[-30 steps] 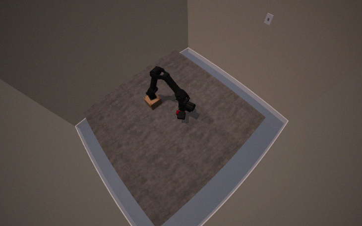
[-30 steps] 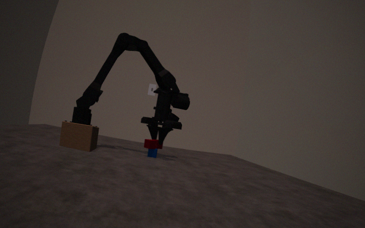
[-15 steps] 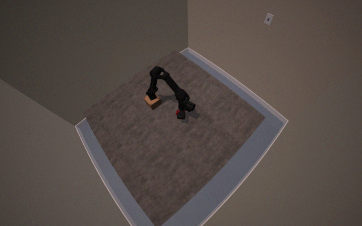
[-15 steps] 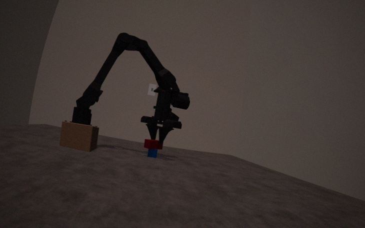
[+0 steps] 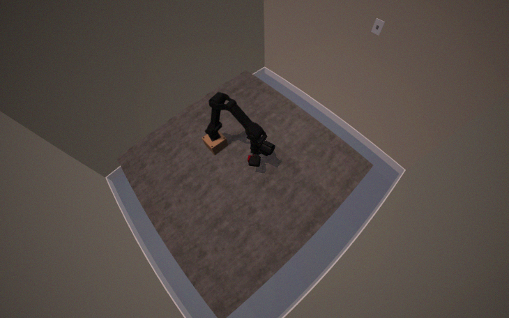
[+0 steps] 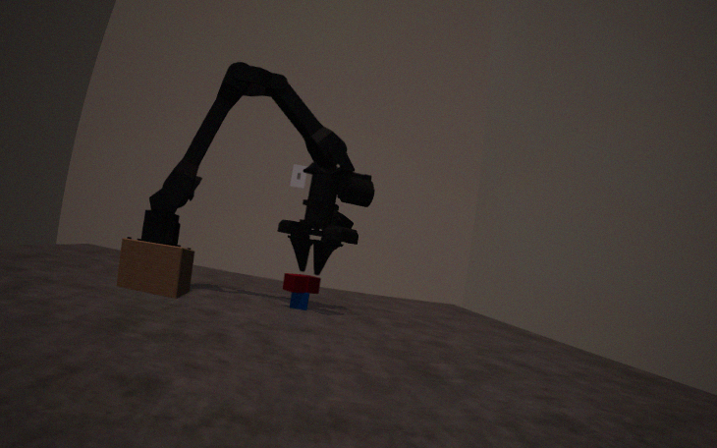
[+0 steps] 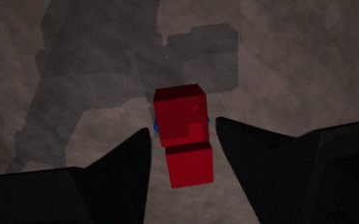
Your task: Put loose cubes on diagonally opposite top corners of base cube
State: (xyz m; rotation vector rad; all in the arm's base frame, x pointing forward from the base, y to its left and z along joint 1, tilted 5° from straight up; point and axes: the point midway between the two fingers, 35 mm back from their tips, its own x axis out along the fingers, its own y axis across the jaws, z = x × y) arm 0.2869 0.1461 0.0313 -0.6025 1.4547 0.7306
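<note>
Two red cubes rest side by side on the blue base cube point(image 6: 299, 301). In the wrist view one red cube point(image 7: 181, 115) is at the middle and the other red cube point(image 7: 191, 168) is just below it in the picture. In the exterior view they look like one level red block point(image 6: 301, 283); a gap between them cannot be made out. Only small blue corners show beside the middle cube in the wrist view. A bit of red point(image 5: 249, 157) shows in the top view. My gripper point(image 6: 309, 272) is open and empty, its fingertips just above the red cubes.
The arm stands on a wooden block point(image 5: 216, 146) point(image 6: 149, 268), to the left of the cubes in the exterior view. The arm's shadow falls on the mottled surface around the cubes. The surface has a blue-grey border point(image 5: 328, 233) with a pale raised edge.
</note>
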